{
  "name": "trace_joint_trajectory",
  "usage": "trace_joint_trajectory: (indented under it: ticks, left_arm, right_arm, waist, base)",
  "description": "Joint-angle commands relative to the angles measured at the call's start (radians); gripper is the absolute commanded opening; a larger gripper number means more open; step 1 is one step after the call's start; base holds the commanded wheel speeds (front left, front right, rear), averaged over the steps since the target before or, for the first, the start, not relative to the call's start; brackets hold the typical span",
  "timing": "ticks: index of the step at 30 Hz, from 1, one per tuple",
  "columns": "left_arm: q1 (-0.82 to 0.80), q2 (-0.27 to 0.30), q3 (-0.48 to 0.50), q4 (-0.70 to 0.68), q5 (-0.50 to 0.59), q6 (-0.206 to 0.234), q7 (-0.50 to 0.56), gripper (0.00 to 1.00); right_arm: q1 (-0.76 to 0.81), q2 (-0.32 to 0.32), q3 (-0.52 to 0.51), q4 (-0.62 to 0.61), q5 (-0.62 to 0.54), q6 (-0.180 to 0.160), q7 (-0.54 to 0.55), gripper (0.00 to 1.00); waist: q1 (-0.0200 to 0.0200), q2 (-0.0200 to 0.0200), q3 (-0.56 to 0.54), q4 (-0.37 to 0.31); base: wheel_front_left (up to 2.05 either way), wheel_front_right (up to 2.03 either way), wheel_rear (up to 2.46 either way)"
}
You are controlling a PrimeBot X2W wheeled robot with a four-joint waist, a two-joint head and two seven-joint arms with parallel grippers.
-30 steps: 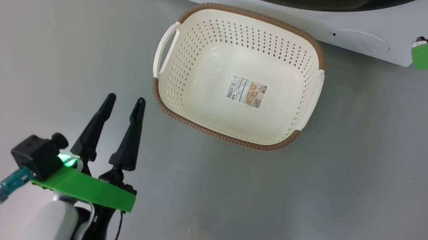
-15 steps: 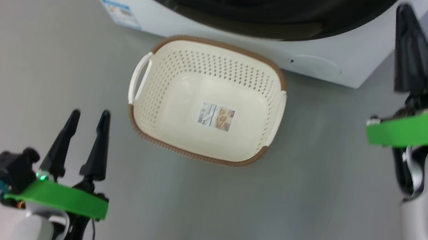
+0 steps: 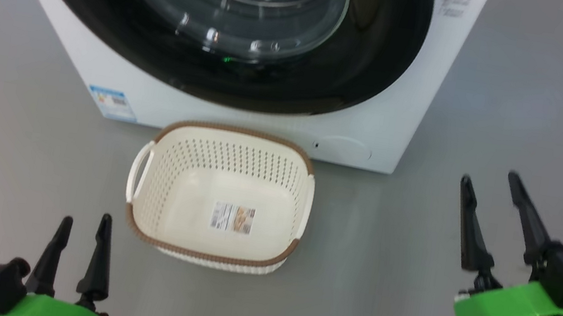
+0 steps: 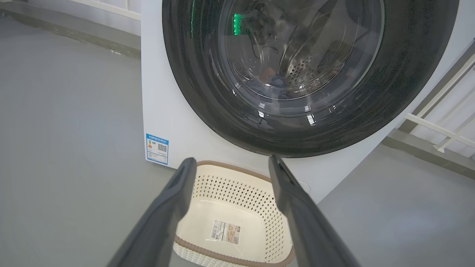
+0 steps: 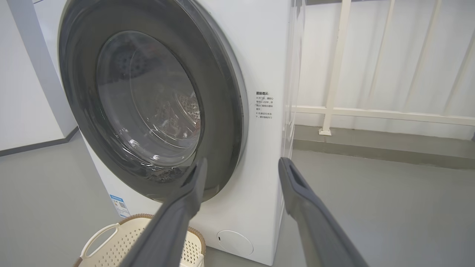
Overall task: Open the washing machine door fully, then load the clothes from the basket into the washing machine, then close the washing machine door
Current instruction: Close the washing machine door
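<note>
- Floor (image 3: 8, 137): plain grey, smooth, spreading on all sides of the appliance
- Washing machine (image 3: 389, 118): white box standing on the floor at the top of the head view; its front faces the robot
- Washing machine door (image 3: 377, 54): glossy black ring around a bulging clear glass bowl; it lies flush against the front of the machine, shut
- Basket (image 3: 232, 130): cream, perforated, brown-trimmed; it sits upright on the floor just before the machine, under the door; whether its far rim touches the white front I cannot tell; its bottom is bare
- Right gripper (image 3: 489, 177): at the right of the head view, over the floor off the machine's right corner, well apart from the basket; its two dark fingers stand wide apart, holding nothing
- Left gripper (image 3: 86, 219): at the lower left, near the basket's near-left corner but clear of it; fingers apart, nothing between them
- Clothes (image 4: 272, 78): a dim bluish heap with an orange-brown patch, seen through the glass, lying inside the drum
- Blue label (image 3: 112, 103): on the machine's lower left corner
- Sticker (image 3: 232, 218): flat on the basket's bottom, about central
</note>
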Motion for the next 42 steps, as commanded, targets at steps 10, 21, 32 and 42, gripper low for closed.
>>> trace_joint_trajectory:
  ticks: [10,21,32,42]
  left_arm:
    - [0.076,0.02,0.065,-0.006,0.051,-0.003,-0.008,1.0]
    - [0.112,0.019,0.086,-0.002,0.07,-0.003,-0.008,1.0]
    - [0.125,0.019,0.097,-0.006,0.076,-0.003,-0.008,1.0]
    - [0.121,0.019,0.099,-0.007,0.078,-0.003,-0.008,1.0]
  right_arm:
    - [0.168,0.027,-0.05,-0.025,-0.001,-0.006,-0.004,1.0]
    - [0.217,0.033,-0.081,-0.003,-0.033,-0.006,-0.004,1.0]
    - [0.238,0.038,-0.122,0.032,-0.048,-0.006,-0.004,1.0]
    - [0.239,0.046,-0.137,0.058,-0.053,-0.006,-0.004,1.0]
  waist:
    - [0.0,0.0,-0.188,-0.077]
    - [0.0,0.0,-0.204,-0.099]
    - [0.0,0.0,-0.208,-0.109]
    - [0.0,0.0,-0.202,-0.109]
  base:
    - [0.0,0.0,0.0]
    - [0.0,0.0,0.0]
    - [0.0,0.0,0.0]
    - [0.0,0.0,0.0]
